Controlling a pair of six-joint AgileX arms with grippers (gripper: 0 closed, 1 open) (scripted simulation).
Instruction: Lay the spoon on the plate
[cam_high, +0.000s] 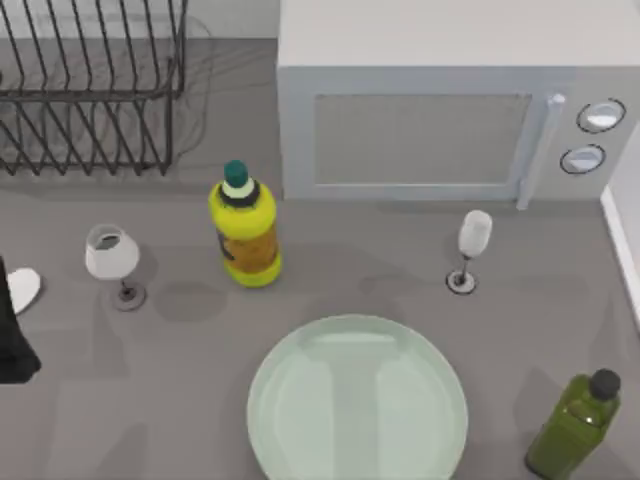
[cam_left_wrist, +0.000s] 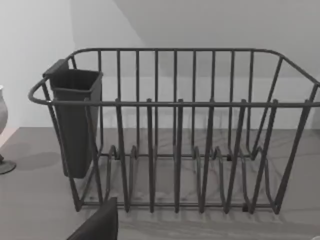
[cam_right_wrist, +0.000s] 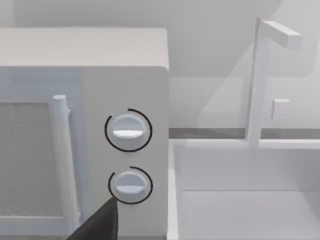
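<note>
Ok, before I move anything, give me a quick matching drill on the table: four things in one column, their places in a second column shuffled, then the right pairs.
Things:
1. plate
2. yellow bottle
3. green bottle
4. dish rack

Places, by the top view:
A. far left corner of the table
B. near right corner
C. near edge, around the middle
D. in front of the microwave's left end, upright

Pairs: 1-C, 2-D, 3-B, 4-A
</note>
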